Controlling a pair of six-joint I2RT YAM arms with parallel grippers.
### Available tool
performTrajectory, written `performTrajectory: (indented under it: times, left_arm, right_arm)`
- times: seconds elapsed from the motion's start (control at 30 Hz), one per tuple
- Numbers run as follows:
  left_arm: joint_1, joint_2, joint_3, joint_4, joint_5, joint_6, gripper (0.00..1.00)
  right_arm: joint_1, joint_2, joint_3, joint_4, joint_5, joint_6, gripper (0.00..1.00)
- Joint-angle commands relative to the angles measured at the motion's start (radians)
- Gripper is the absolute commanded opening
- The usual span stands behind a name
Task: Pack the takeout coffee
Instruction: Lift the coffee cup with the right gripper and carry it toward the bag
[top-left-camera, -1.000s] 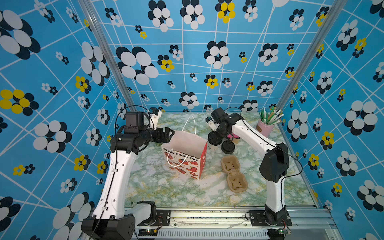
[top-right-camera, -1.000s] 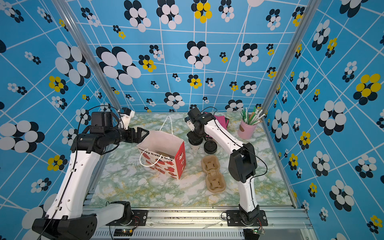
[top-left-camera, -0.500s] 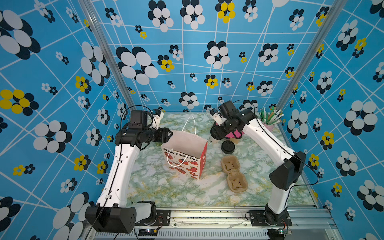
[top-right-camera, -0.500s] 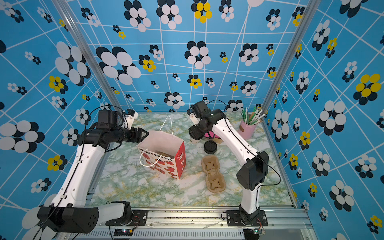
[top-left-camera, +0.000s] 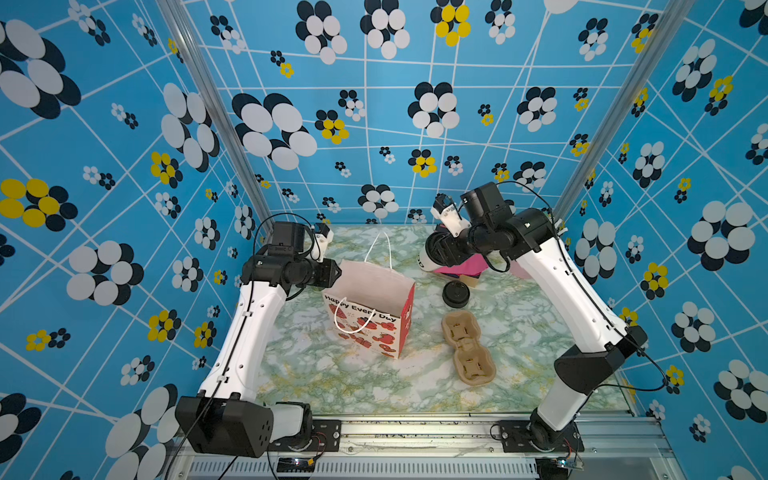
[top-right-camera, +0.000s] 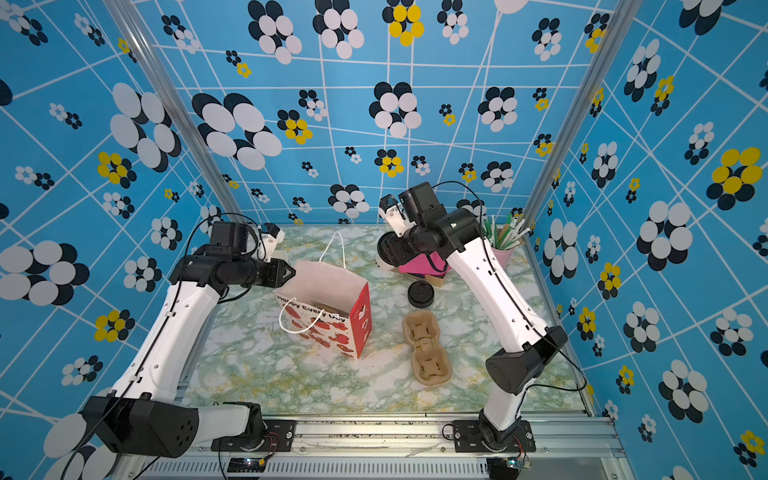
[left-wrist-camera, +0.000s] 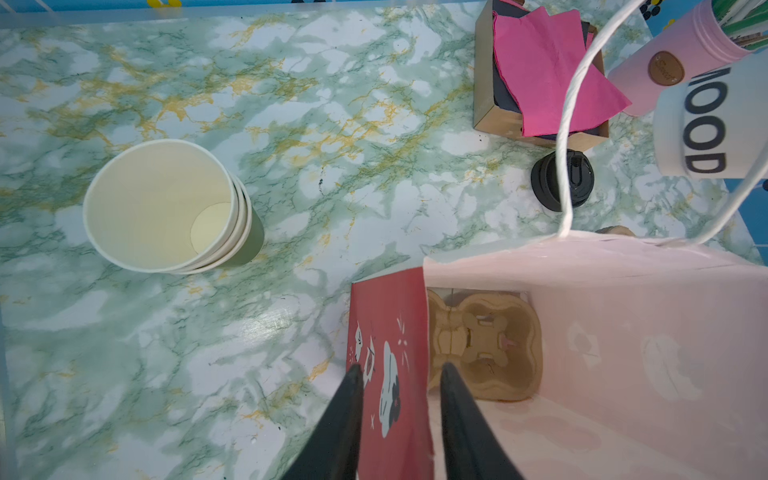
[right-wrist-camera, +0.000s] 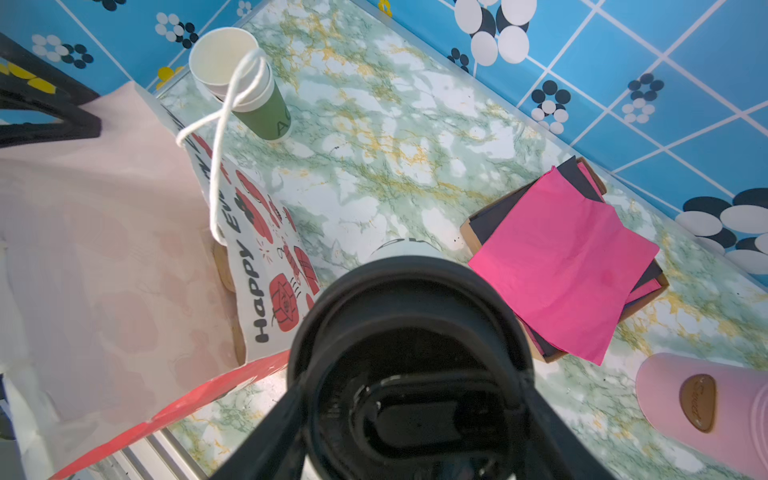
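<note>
While the right gripper (right-wrist-camera: 411, 386) clamps the lidded takeout coffee (top-left-camera: 424, 261) aloft, far right of the gift bag (top-left-camera: 365, 322), the left gripper (left-wrist-camera: 400, 370) straddles the bag's left wall; whether it pinches is unclear.

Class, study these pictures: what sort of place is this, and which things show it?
Likely a robot test cell staged as a takeaway coffee counter: a left arm and right arm bolted to a metal rail, flower-printed walls, and a gift bag, cup carrier and paper cups on the marble-look table.
</note>
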Motion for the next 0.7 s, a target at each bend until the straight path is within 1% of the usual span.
performTrajectory:
  times: [0.0, 0.07, 0.4, 0.53, 0.67]
  left_arm:
    - [-0.008, 0.010, -0.018, -0.004, -0.007, 0.004, 0.25]
    - [-0.008, 0.010, -0.022, -0.002, -0.008, 0.003, 0.21]
    - [-0.012, 0.017, -0.028, 0.006, -0.006, 0.003, 0.04]
    - [-0.013, 0.016, -0.033, 0.009, -0.003, 0.001, 0.00]
    - [-0.012, 0.014, -0.034, 0.015, 0.002, -0.002, 0.00]
  right_arm:
    - [0.024, -0.024, 0.059, -0.065, -0.036, 0.005, 0.65]
    - [0.040, -0.021, 0.097, -0.088, -0.034, 0.002, 0.65]
    - [0.105, 0.014, 0.269, -0.170, -0.042, -0.003, 0.66]
    - [0.124, 0.026, 0.312, -0.180, -0.073, 0.003, 0.66]
    - [0.147, 0.044, 0.338, -0.181, -0.106, 0.013, 0.66]
